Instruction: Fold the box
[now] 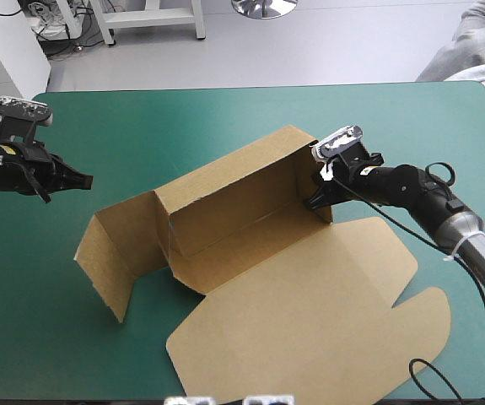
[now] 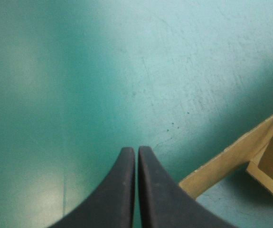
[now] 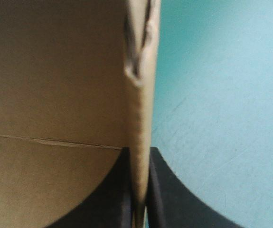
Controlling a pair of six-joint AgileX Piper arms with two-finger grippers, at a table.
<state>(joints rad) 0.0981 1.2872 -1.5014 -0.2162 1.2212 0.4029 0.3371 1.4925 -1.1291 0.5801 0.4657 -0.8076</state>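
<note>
The brown box point(image 1: 250, 245) is set mid-table on the teal-green cover point(image 1: 394, 118), with its long wall and end flaps raised and its lid laid flat. One upright end wall is pinched between the black fingers of the right gripper point(image 1: 320, 192). The left gripper point(image 1: 86, 180) is held over bare cover with its fingers pressed together, and a corner of the box is seen ahead and to one side, untouched.

The left arm point(image 1: 2, 169) is a matt black body with a small yellow mark point(image 1: 6, 150) near the wrist. It ends in the left gripper point(image 1: 86, 180), whose two broad black fingers point(image 2: 122, 190) are smooth curved fins tapering to points. The right arm point(image 1: 406, 187) is black and knuckled behind the right gripper point(image 1: 320, 196). Farther back it becomes a silver-grey metal tube point(image 1: 482, 253) ringed by a thin white band point(image 1: 449, 246).
</note>
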